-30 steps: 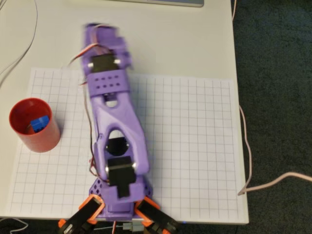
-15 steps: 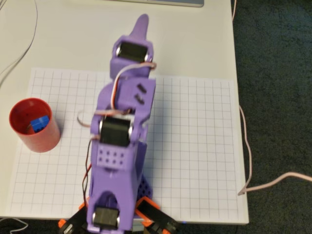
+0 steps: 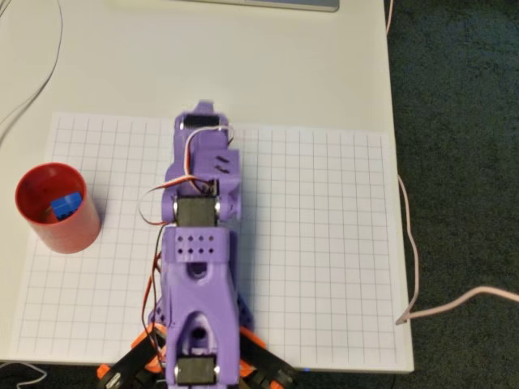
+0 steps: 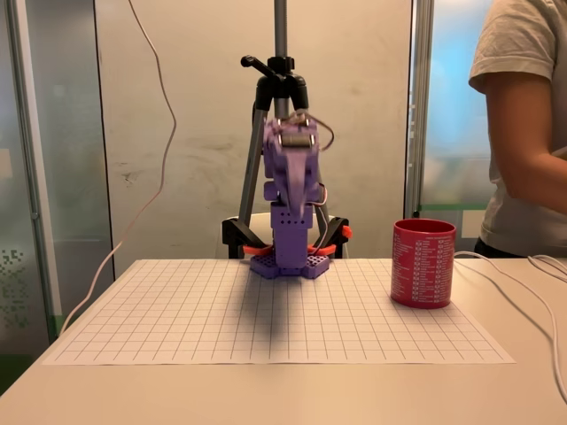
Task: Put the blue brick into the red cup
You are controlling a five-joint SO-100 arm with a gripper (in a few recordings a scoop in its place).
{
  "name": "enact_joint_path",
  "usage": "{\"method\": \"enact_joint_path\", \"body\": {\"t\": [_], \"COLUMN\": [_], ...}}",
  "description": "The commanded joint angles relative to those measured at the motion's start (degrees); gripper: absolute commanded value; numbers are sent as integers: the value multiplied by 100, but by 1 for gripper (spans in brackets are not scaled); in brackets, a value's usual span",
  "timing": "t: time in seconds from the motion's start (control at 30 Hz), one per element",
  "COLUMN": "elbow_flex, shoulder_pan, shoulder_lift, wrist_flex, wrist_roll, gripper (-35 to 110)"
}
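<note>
Brick sits inside the cup, so placing looks done. My gripper folds well clear of the cup; jaw state I cannot tell. Next: simply rest.

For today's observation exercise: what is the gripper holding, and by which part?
Nothing seems held: the blue brick lies inside the red cup, apart from the folded arm's gripper; its jaws are unclear.

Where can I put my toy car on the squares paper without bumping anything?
The right half of the grid sheet in the overhead view, between the purple arm and the table edge, is bare. Above the sheet, the plain tabletop is free too. The left side is tighter: the red cup, holding the blue brick, stands there.
</note>
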Motion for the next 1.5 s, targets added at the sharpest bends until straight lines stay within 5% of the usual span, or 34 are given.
{"method": "enact_joint_path", "body": {"t": [0.0, 1.47], "elbow_flex": [378, 756], "shoulder_pan": [-53, -35], "shoulder_lift": [132, 141], "wrist_flex": [79, 79], "wrist_roll": [-26, 70], "gripper": [0, 0]}}
